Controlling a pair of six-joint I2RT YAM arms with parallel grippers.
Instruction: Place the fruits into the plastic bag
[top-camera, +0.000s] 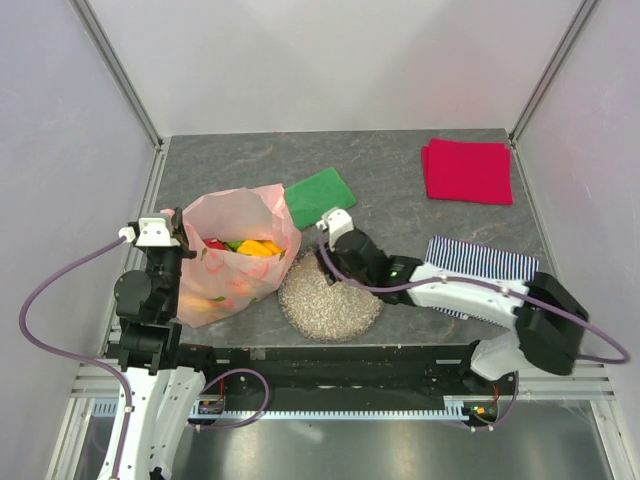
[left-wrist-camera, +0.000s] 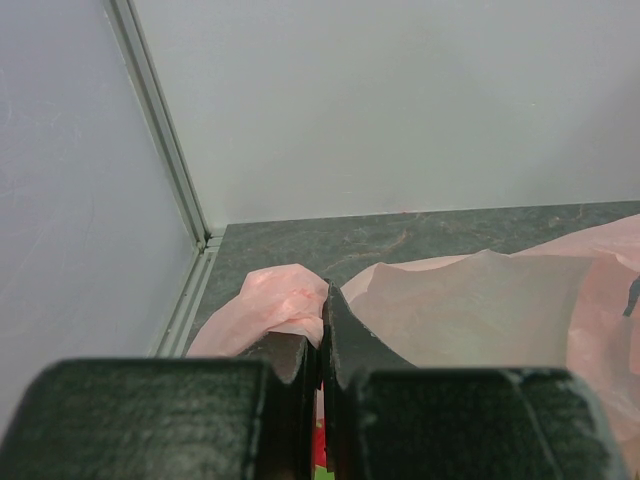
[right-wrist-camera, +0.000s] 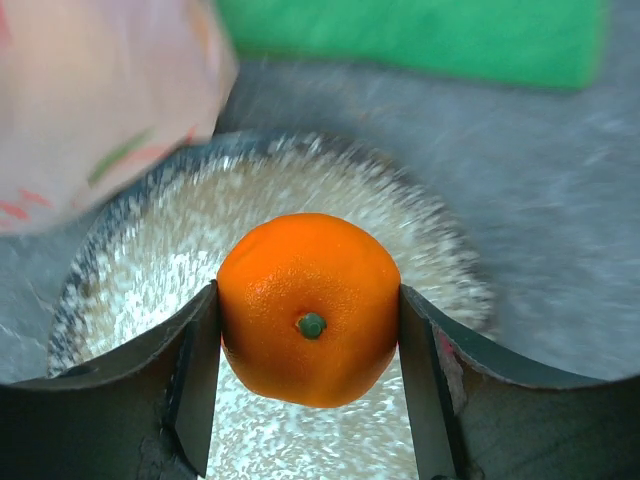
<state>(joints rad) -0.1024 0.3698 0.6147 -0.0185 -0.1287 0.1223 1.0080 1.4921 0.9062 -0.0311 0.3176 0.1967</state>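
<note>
The step in hand looks like taking the toy orange off the speckled plate and carrying it to the plastic bag. To do it well, the right gripper should keep its hold firm, since the fruit is round and smooth (a loose pinch could let it roll out). It is already up clear of the plate's rim and should travel to its left, where the bag's mouth stands open, letting go only once over the opening.

Its two fingers press on opposite sides of the orange at its widest part, stem toward the wrist camera, plate beneath. The left gripper is pinched tight on the bag's rim, holding the mouth up. Other fruits already lie inside, below and ahead of it.
</note>
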